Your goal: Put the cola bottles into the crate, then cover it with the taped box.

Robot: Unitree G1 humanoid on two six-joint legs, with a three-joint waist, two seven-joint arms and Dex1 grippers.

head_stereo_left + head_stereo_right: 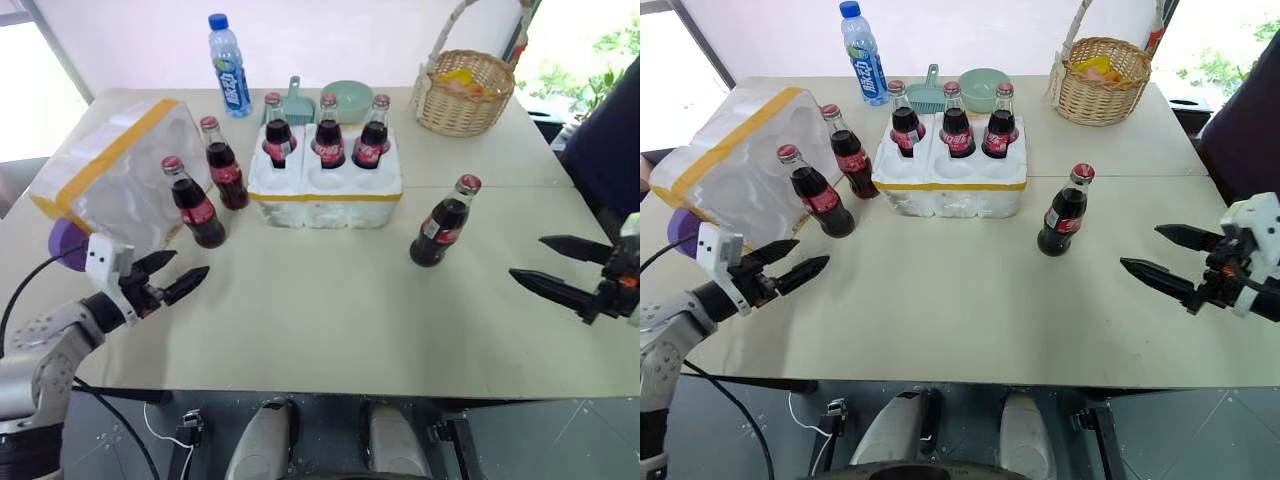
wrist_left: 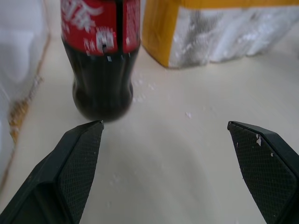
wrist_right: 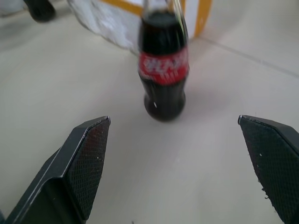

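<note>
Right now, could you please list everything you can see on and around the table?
cola bottles: six, dark with red labels; three in the crate's back row, two standing left of the crate, one right of it
crate: one, white with yellow band, table centre
taped box: one, white with yellow tape, left side
water bottle: one, clear, blue cap, behind the crate
bowl: one, green, behind the crate
dustpan: one, teal, beside the bowl
basket: one, wicker, far right
table: one, beige
left gripper: black, open
right gripper: black, open
</note>
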